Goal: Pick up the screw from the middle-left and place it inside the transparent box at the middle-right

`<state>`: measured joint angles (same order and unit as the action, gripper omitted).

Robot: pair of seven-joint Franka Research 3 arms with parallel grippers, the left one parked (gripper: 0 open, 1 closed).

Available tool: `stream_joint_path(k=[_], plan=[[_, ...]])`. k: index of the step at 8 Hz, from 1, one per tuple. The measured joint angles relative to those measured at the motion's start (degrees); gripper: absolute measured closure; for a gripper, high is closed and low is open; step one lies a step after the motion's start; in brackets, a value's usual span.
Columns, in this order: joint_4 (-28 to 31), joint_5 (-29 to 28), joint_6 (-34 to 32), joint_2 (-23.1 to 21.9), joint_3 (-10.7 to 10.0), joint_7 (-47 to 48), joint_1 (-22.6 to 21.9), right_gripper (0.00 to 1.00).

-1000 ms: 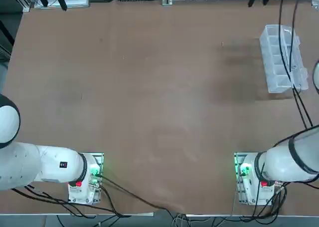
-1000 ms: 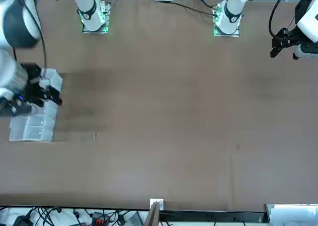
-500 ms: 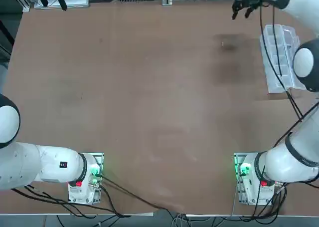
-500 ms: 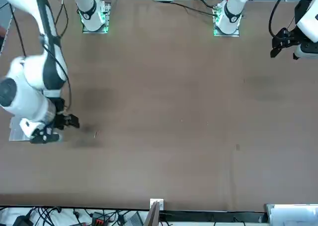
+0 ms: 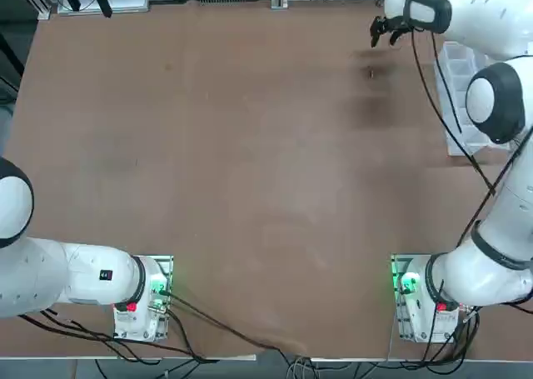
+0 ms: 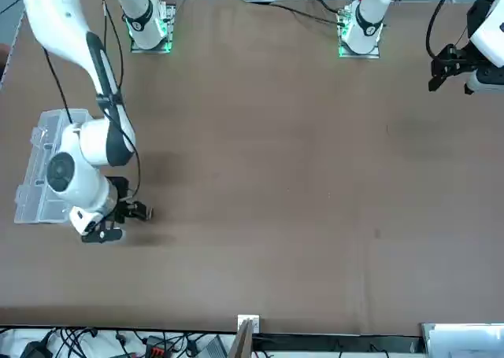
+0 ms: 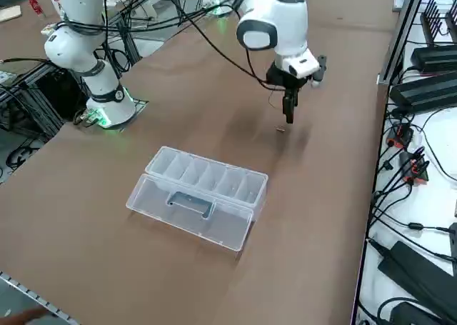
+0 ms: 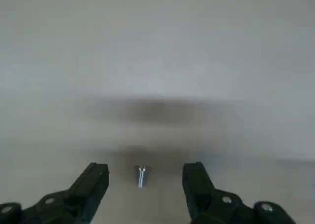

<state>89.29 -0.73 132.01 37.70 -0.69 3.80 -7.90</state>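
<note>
A wide brown table (image 5: 250, 162) is seen in every view, and the working right arm (image 5: 491, 87) is stretched across it toward its far right part. The transparent box (image 7: 196, 196) is set on the table at the robot's right, its lid folded open flat alongside a row of compartments; in the overhead view the box (image 5: 458, 71) is partly covered by the arm, and in the front view the box (image 6: 39, 169) is seen just behind the arm's wrist. The right gripper (image 7: 289, 111) is held above the table, pointing down, well apart from the box and toward the table's middle from it. In the wrist view the right gripper (image 8: 145, 179) is shown released — its two dark fingers (image 8: 93, 184) are spread with a clear gap between them, and nothing is held. The screw (image 8: 141, 176) is seen lying on the bare table within that gap, roughly midway between the fingers and touched by neither. From the side camera the screw (image 7: 280, 131) is made out as a speck on the table just below the fingertips; in the overhead view the screw (image 5: 371, 72) is a tiny mark — lying just beside the gripper (image 5: 383, 36), outside the box.
</note>
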Motion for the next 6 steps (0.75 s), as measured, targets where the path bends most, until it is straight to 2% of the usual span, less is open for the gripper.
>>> stream_joint_path(k=[2,6], plan=[[-0.08,0.00,1.46,2.79,0.00,2.39,-0.63,0.12],[0.21,0.00,1.51,5.34,-0.05,3.60,-1.45,0.19]])
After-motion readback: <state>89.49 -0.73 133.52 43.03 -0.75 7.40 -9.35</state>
